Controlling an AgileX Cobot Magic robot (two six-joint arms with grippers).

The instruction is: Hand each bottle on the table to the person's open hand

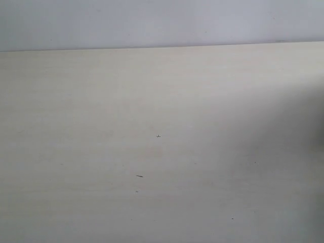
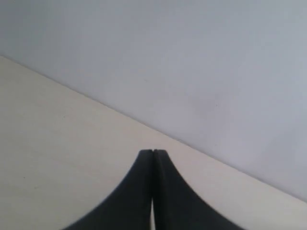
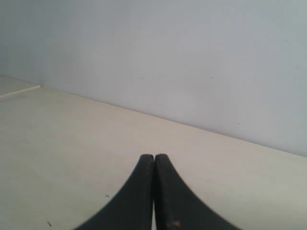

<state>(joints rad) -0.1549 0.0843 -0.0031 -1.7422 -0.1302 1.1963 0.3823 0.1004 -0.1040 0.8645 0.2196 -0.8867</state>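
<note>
Table [image 1: 162, 101] with dark specks [image 1: 140, 176] fills exterior view; wrist views alone show both jaws (black) pressed together.

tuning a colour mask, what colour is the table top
The table is pale beige with a few tiny dark specks, best seen in the exterior view.

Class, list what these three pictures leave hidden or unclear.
- Bottles, person's hand: in no view.
- Exterior view: arms out of frame; specks on the table too small to identify.
- Wrist views: left gripper, right gripper cut by the picture's edge; only shut tips show.
</note>
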